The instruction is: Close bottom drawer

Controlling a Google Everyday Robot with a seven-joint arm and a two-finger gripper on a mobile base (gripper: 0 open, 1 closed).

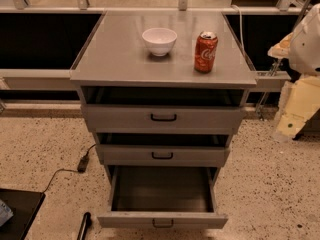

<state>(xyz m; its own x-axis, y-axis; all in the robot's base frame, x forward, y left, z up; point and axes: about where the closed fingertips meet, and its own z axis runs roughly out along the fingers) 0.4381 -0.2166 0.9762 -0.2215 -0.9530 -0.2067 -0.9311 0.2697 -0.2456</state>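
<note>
The bottom drawer (162, 219) of the grey metal cabinet is pulled far out, showing a deep plain tray (161, 189) with nothing in it; its front carries a small black loop handle (163, 223). The two drawers above it, the top (163, 118) and the middle (162, 155), stand only slightly out. My arm shows as white and cream parts at the right edge, and my gripper (292, 111) hangs there, to the right of the cabinet, well above and apart from the bottom drawer.
A white bowl (159, 40) and a red soda can (205, 52) stand on the cabinet top (115, 59). A black cable with a plug block (83, 163) lies on the speckled floor at the left. A dark object (83, 225) lies by the drawer's left front corner.
</note>
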